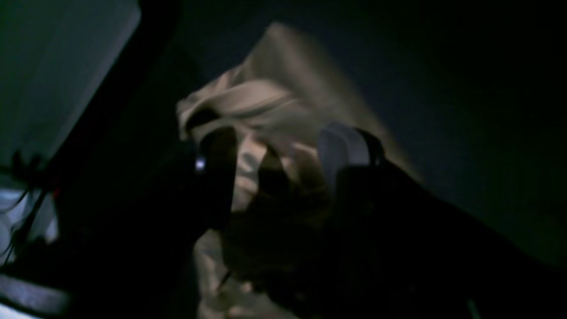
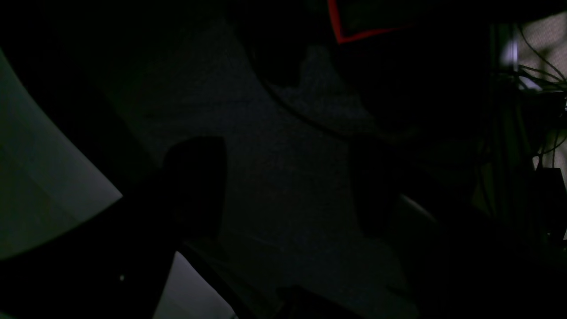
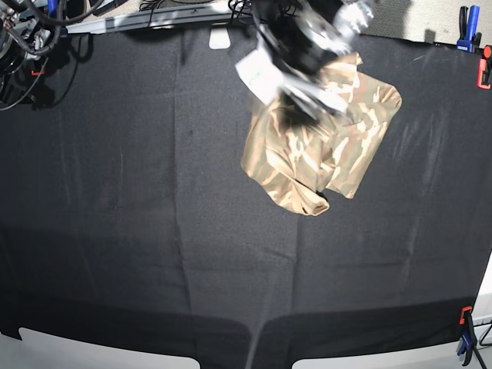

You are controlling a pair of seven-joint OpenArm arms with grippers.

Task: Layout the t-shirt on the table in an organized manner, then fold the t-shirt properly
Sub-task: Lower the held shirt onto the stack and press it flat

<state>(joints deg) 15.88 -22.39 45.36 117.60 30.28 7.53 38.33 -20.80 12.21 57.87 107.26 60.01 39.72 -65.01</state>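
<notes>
The camouflage t-shirt (image 3: 323, 150) lies crumpled at the table's (image 3: 154, 231) far right, its top edge drawn up under the blurred arm. My left gripper (image 3: 307, 92) hangs over that edge. In the left wrist view a thick bunch of pale cloth, the t-shirt (image 1: 266, 106), fills the gap between the fingers (image 1: 343, 148) of the left gripper (image 1: 283, 155), which is shut on it with its jaws held apart. The dark right wrist view shows my right gripper (image 2: 285, 186) open over the bare black table (image 2: 283, 133), nothing between its fingers.
Blue (image 3: 466, 17) and red (image 3: 485, 69) clamps sit at the far right edge, and another clamp (image 3: 464, 330) at the near right corner. Cables (image 3: 23, 38) crowd the far left corner. A small white tag (image 3: 221, 38) lies near the far edge.
</notes>
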